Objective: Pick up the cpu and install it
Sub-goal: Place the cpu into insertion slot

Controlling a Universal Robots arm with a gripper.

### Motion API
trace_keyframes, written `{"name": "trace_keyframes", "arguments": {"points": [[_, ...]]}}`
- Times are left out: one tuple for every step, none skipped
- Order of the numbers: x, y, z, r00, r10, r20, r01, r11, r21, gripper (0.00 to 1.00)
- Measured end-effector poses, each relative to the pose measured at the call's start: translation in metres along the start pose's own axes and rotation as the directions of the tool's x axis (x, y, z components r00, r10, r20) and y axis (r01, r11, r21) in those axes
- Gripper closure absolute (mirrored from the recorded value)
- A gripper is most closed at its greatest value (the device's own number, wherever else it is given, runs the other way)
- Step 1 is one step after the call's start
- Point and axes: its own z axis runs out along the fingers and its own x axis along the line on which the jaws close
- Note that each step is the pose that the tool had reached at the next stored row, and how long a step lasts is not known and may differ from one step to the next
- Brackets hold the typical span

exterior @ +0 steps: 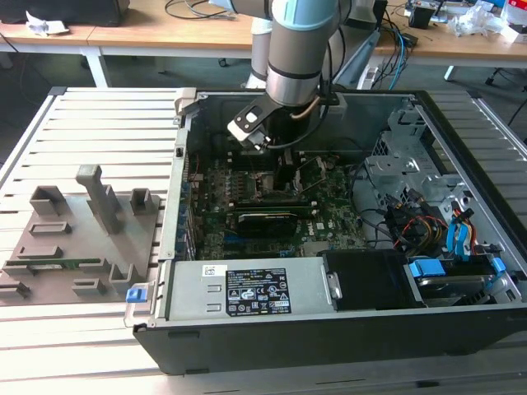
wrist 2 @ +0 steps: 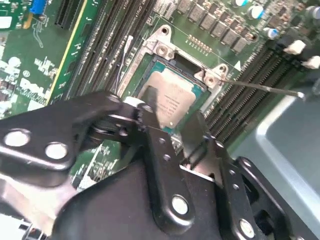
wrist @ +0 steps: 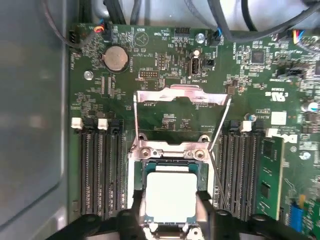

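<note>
1. The cpu (wrist: 170, 196) lay flat in the socket (wrist: 171, 159), silver top up, square to the frame around it.
2. The socket's plate (wrist: 182, 97) stood swung open, clear of the cpu, with its thin lever (wrist 2: 260, 87) also raised.
3. The socket sat mid-board on the green board (wrist: 165, 120), with banks of memory slots (wrist: 102, 170) along both of its sides. A coin battery (wrist: 116, 57) sat toward one corner of the board.
4. The board lay on the floor of the open case (exterior: 175, 173). The socket was toward the case's far wall, and a labelled power supply (exterior: 247, 288) ran along the near wall.
5. The gripper (wrist 2: 171, 117) hung straight over the socket, at the end of the arm (exterior: 292, 58) that reached down into the case.
6. Its fingers (wrist 2: 152, 130) were spread to about the cpu's width, one at each of two opposite edges. In both wrist views they were still open just past those edges, not gripping the cpu.
7. A grey tray (exterior: 82, 234) with upright posts and slots lay on the slatted table (exterior: 82, 115), outside the case at the exterior view's left. One of its slots held a green strip of circuit board.
</note>
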Motion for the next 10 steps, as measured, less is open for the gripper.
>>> {"name": "trace_keyframes", "arguments": {"points": [[0.0014,-0.0002,-0.0057,1.0,0.0,0.001,0.0,1.0,0.0,0.53],[0.0022,-0.0003,-0.0101,1.0,0.0,0.0019,0.0,1.0,0.0001,0.59],[0.0027,-0.0004,-0.0137,1.0,0.0,0.002,0.0,1.0,-0.0001,0.59],[0.0041,-0.0009,-0.0268,1.0,0.0,0.0036,0.0,1.0,-0.0001,0.77],[0.0054,-0.0012,-0.0382,1.0,0.0,0.0055,0.0,1.0,0.0001,0.83],[0.0056,-0.0015,-0.0459,1.0,0.0,0.0057,0.0,1.0,0.0,0.89],[0.0058,-0.0016,-0.0501,1.0,0.0,0.0057,0.0,1.0,0.0,0.89],[0.006,-0.0019,-0.0575,1.0,0.0,0.006,0.0,1.0,-0.0001,0.89],[0.006,-0.002,-0.0602,1.0,0.0,0.0058,0.0,1.0,-0.0002,0.89],[0.006,-0.002,-0.0602,1.0,0.0,0.0057,0.0,1.0,-0.0003,0.89]]}}
